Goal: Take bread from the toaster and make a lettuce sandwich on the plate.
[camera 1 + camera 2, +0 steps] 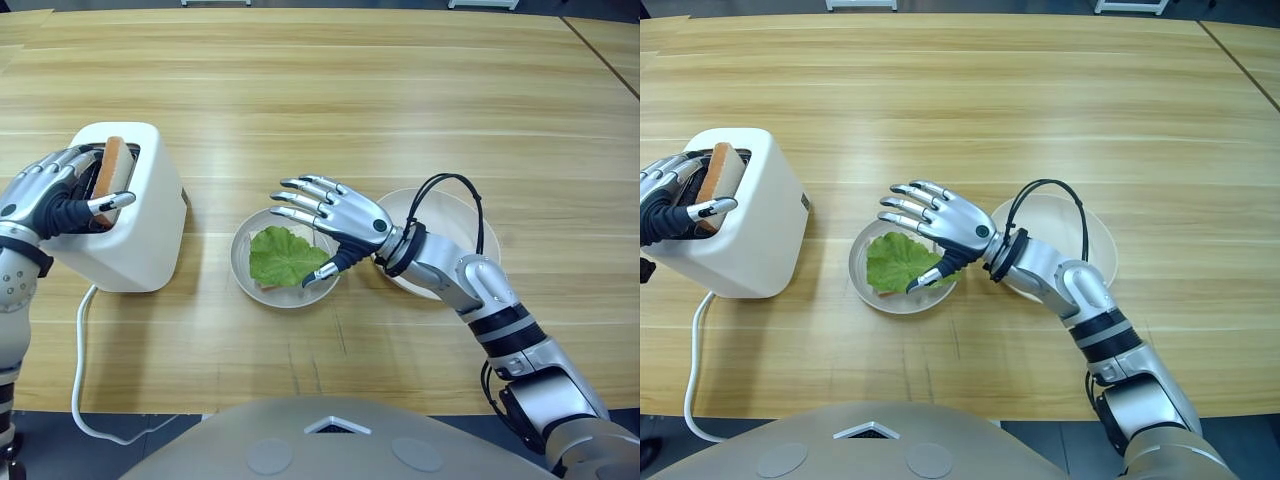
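Light wood-grain boards form the table [400, 100], which runs to the far edge of both views. Left hand [55, 195]: fingers spread open at the bread slice [117, 165], which stands upright in the slot of the toaster [140, 230] at the table's left side. Right hand [340, 215]: fingers extended and spread, holding nothing, palm down over the right part of the plate [245, 275], with the thumb tip at the edge of the lettuce leaf [282, 255]. Count: one white toaster with one white cord [78, 340]; one bread slice in the slot; one lettuce leaf, lying flat on the plate; two round pale dishes, the second dish [455, 215] lying just right of the plate, beneath the right wrist.
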